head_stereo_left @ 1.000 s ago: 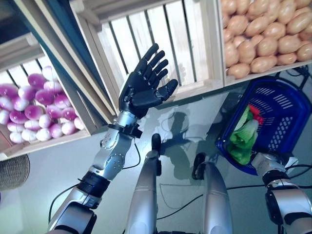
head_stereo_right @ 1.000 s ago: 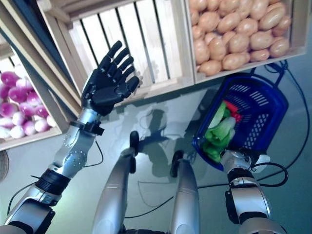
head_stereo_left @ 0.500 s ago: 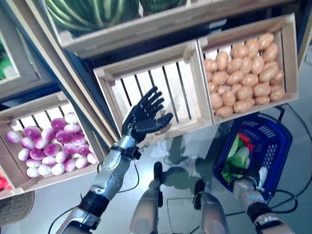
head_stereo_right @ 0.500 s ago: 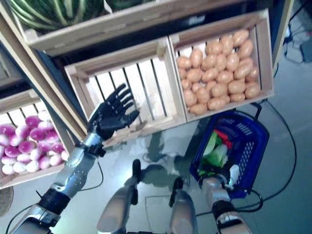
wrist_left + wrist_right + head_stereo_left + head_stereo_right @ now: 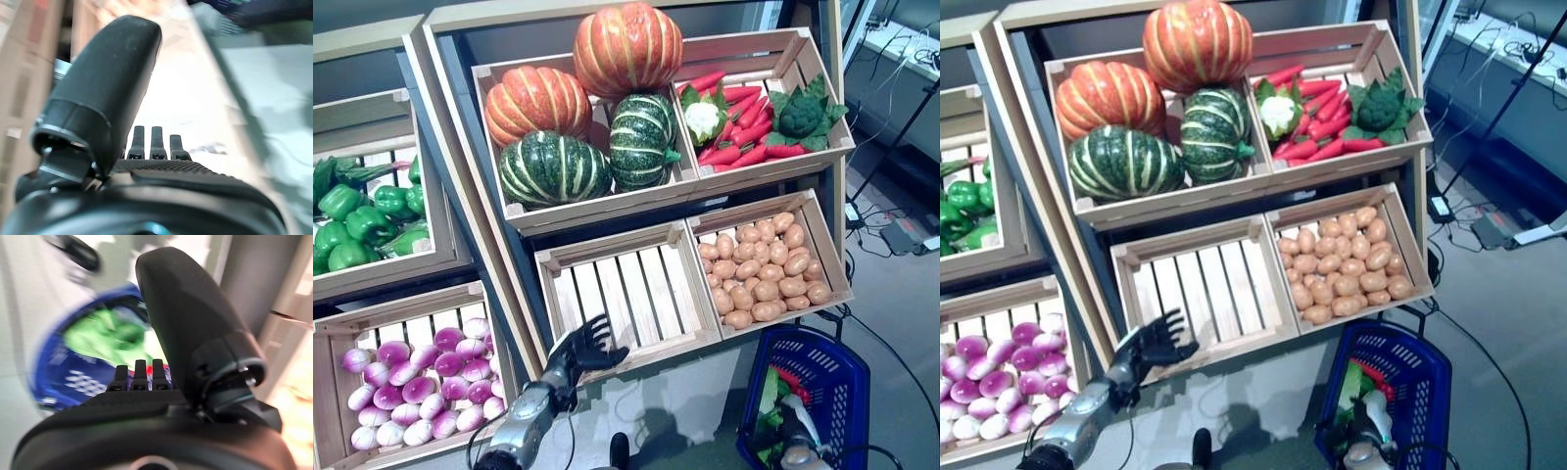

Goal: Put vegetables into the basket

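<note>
My right hand (image 5: 793, 448) is open and empty over the blue basket (image 5: 822, 372), the black thumb spread. Leafy greens (image 5: 769, 392) and something red (image 5: 788, 380) lie inside; the right wrist view shows the greens (image 5: 112, 338) past the hand. My left hand (image 5: 576, 352) is open and holds nothing, raised before the lower left corner of an empty slatted crate (image 5: 626, 294). The shelves carry potatoes (image 5: 764, 274), red chillies (image 5: 739, 127), a cauliflower (image 5: 703, 117), broccoli (image 5: 803, 113), pumpkins (image 5: 587, 108), green peppers (image 5: 357, 220) and purple-white bulbs (image 5: 416, 382).
The wooden crates stand tilted in two rows on a rack, with a slanting post (image 5: 460, 196) between the left and middle stacks. Grey floor lies beneath. Cables and a power strip (image 5: 896, 235) lie on the floor at the right.
The whole picture has shifted as the camera tilted up, bringing the upper crates into view. The left hand stays open by the empty crate; the basket stays at the right hand.
</note>
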